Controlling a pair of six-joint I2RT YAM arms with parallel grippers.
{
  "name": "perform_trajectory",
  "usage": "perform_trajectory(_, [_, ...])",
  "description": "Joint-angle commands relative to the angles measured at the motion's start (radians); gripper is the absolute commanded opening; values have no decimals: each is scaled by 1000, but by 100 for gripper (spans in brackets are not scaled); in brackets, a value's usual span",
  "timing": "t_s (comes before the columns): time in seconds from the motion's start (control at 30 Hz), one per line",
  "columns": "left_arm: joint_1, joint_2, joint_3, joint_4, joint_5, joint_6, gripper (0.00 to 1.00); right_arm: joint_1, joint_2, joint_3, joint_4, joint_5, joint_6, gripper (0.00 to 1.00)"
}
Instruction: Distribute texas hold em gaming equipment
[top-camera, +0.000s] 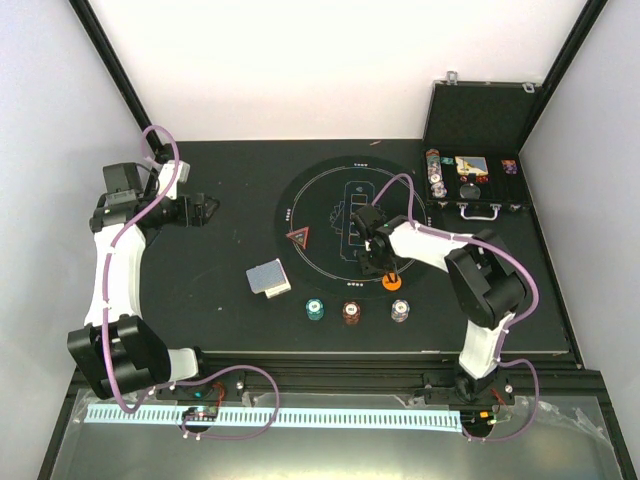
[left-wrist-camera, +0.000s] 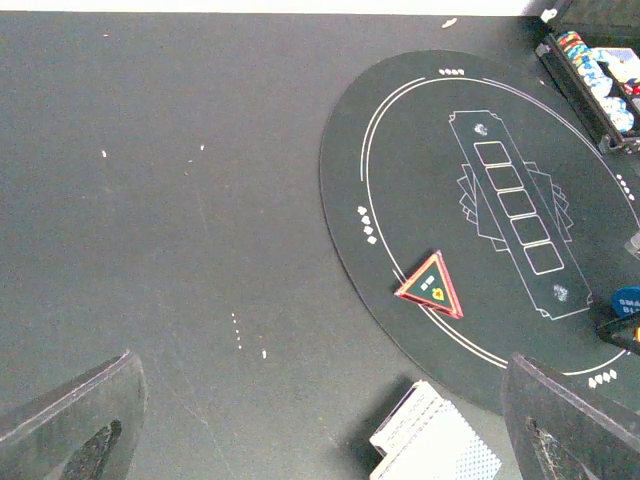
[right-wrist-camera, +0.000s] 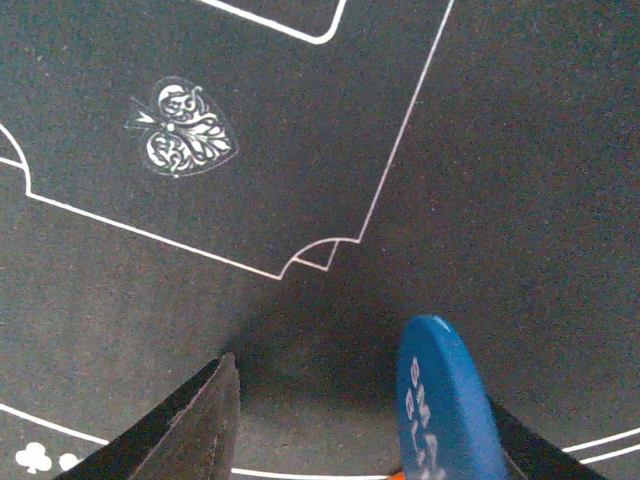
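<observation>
Black tabletop (top-camera: 220, 300) carries the round printed mat (top-camera: 320, 195). Right gripper (top-camera: 376, 262), jaws partly spread, has the blue button (right-wrist-camera: 440, 410) standing on edge against one finger (right-wrist-camera: 530, 460), on the mat. Left gripper (top-camera: 210, 210): jaws fully spread.

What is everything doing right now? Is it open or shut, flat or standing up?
Case: open, lid up.
Left gripper: open, empty.
Right gripper: open around the blue button.
Blue button: standing on edge between the fingers.
Cards: stacked, face down.
Triangle: lying flat.
</observation>
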Motion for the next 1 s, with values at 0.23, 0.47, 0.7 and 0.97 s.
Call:
perform_trajectory(0.23, [8,-4,57,-35,-10,12,99,-31,106,137,-6,2,-18,47])
perform_trajectory(0.47, [8,-6,59,-37,-27,24,99,-34,115,196,-30,22,-27,18])
perform_trajectory(0.7, [9,3,57,-33,-23,17,99,-33,94,164,-30,25,-33,20])
perform_trajectory(0.97, [9,14,55,-32,-13,4,99,-55,27,176,-39,58,-33,1])
